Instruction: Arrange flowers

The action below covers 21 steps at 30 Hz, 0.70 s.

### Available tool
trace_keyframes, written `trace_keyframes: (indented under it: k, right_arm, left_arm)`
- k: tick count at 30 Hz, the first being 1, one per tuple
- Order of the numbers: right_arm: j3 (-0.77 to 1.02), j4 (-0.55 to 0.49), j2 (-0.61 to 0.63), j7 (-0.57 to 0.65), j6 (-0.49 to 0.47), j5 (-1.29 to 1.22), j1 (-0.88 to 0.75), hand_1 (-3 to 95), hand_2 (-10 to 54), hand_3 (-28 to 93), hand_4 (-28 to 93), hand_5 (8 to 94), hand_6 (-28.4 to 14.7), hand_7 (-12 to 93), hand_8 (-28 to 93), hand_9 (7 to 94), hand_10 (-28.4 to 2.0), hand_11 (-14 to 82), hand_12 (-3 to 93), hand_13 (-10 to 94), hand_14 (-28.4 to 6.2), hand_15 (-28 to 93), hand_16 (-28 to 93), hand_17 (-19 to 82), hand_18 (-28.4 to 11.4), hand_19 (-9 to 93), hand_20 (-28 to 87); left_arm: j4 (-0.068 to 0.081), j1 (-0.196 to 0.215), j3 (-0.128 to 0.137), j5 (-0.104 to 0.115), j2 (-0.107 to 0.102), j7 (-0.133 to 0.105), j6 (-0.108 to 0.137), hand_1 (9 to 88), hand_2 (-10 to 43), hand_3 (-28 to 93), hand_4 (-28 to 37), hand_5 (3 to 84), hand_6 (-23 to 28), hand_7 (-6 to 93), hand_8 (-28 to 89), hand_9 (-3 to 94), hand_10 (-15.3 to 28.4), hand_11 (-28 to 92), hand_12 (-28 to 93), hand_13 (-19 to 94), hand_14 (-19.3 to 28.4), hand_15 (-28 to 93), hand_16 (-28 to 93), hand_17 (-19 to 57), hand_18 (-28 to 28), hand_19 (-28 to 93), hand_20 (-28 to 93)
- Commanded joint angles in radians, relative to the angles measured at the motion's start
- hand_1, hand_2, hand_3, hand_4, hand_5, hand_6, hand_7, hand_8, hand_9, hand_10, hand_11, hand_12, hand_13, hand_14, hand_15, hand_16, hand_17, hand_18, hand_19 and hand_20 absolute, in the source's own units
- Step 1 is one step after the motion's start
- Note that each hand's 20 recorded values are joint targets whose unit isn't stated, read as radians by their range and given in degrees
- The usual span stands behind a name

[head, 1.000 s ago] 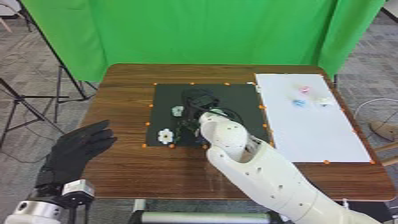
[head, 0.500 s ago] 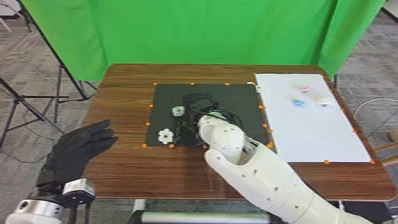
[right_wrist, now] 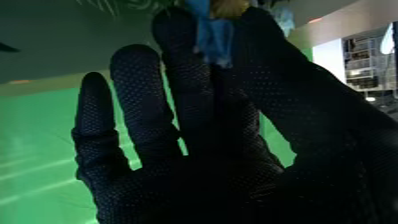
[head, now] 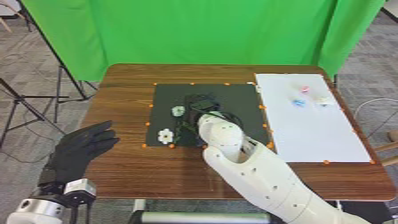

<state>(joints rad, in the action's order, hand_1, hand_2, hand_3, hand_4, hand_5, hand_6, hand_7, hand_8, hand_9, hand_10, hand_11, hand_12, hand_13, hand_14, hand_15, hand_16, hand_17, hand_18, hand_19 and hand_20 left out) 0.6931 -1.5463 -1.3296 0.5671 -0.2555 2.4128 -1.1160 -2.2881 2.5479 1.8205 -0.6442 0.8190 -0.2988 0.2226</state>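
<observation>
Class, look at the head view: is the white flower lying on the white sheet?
No, the white flower lies on the black mat.

The outline of the right hand is lost against the black mat; the blue flower is cut off by the right wrist view's edge.

The head camera looks forward and down from high over the brown worktop. The other one sits on the right wrist, very close, looking along the right hand. Both see that hand, the dark mat and the green cloth, across the head view's top.
</observation>
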Motion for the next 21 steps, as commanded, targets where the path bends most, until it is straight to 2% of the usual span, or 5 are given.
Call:
trace_keyframes:
  k: [1,4,8,14,21]
  right_arm:
    - [0.004,-0.022,-0.003,0.019,-0.036,-0.008,0.006,38.5,-9.5,87,-28,62.9,-4.2,23,-14,61.3,-17.1,44.6,25.3,47,-18.2,79,21,5,-27.9,71,35]
    - [0.014,-0.035,-0.010,0.044,-0.076,-0.075,0.014,37.4,-9.5,88,-28,61.4,-5.0,23,-14,59.1,-18.2,46.0,23.2,46,-19.2,79,20,4,-28.2,70,36]
    - [0.019,-0.047,-0.014,0.044,-0.110,-0.093,0.022,36.3,-9.5,88,-28,59.2,-5.9,22,-13,57.0,-19.6,46.2,22.5,44,-20.7,80,20,2,-28.3,69,36]
    - [0.014,-0.067,-0.020,0.045,-0.150,-0.108,0.042,35.0,-9.5,88,-28,56.6,-8.0,19,-12,53.3,-21.6,45.8,22.0,39,-23.4,81,18,0,-28.4,66,38]
    - [0.008,-0.066,-0.015,0.038,-0.156,-0.104,0.065,34.5,-9.5,88,-28,55.6,-8.5,18,-11,51.9,-22.3,45.6,21.9,38,-24.1,81,18,-1,-28.4,65,40]
  left_arm:
    - [-0.001,0.012,0.005,0.004,-0.007,0.003,-0.005,26.4,6.5,82,-14.5,44.8,13.8,13.3,-8,38.7,22.0,35,9,29,28.4,57,-12,-9.3,21.9,58,15]
    - [0.000,0.017,0.012,0.009,-0.013,0.002,-0.004,26.4,6.5,82,-14.4,44.8,13.8,13.3,-8,38.7,22.0,35,9,29,28.4,57,-12,-9.3,21.9,58,15]
    - [-0.002,0.024,0.032,0.001,-0.005,0.010,-0.008,26.5,6.5,82,-14.5,44.8,13.8,13.3,-8,38.8,22.1,35,9,29,28.4,57,-12,-9.3,22.0,58,15]
    - [-0.002,0.036,0.057,0.003,-0.010,0.009,-0.007,26.6,6.3,82,-14.3,44.7,13.8,13.2,-8,38.8,22.2,35,9,29,28.4,57,-12,-9.4,22.0,58,15]
    - [-0.002,0.050,0.084,0.002,-0.003,0.005,-0.007,26.7,6.3,81,-14.3,44.8,13.9,13.1,-8,39.1,22.3,35,9,29,28.4,57,-12,-9.3,22.0,58,15]
